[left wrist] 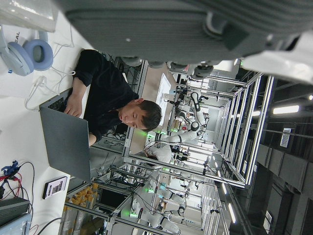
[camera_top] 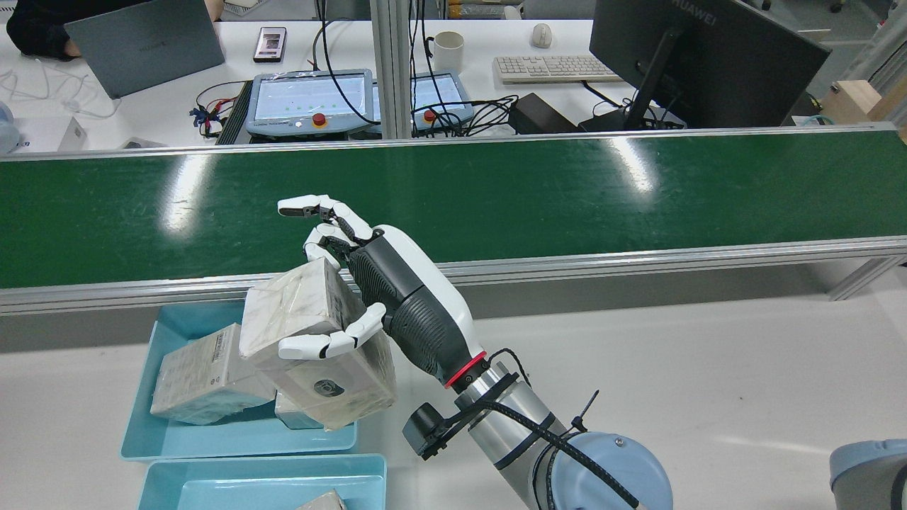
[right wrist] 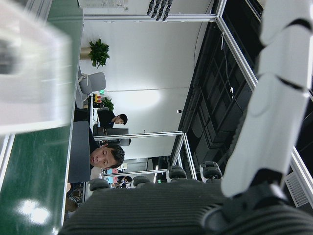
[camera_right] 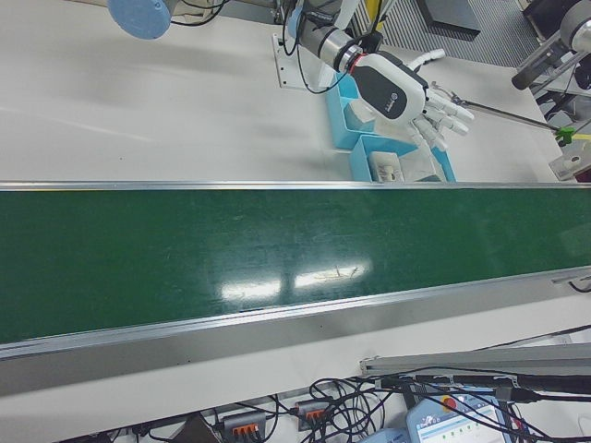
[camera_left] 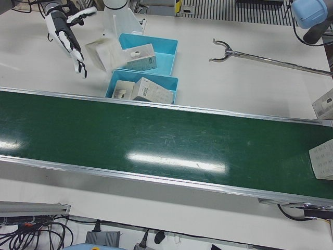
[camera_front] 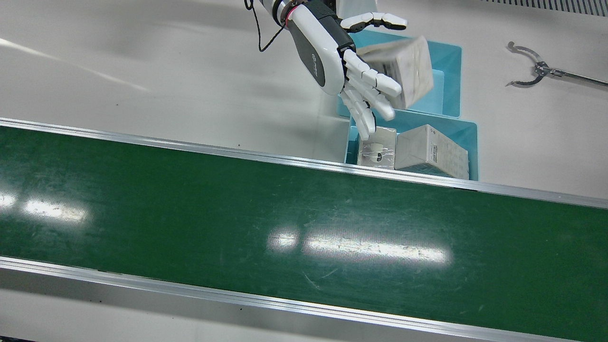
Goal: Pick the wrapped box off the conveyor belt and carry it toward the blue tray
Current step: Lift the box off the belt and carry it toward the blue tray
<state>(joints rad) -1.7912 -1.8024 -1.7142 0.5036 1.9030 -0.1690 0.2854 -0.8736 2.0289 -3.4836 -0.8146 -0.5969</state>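
The fingers (camera_front: 375,90) of the right hand (camera_front: 332,52) were spread wide, with only the thumb lying across the wrapped box (camera_top: 312,340). It could not be told whether the box was gripped or slipping free; it was blurred in the front view. The box was off the conveyor belt (camera_front: 285,213), tilted in the air over the blue tray (camera_front: 470,130), so the carry looked almost done. Two other boxes (camera_front: 432,152) already filled much of that tray. A second tray (camera_front: 451,52) lay just behind it, and a metal grabber tool (camera_front: 536,71) lay well apart on the tabletop (camera_front: 142,61).
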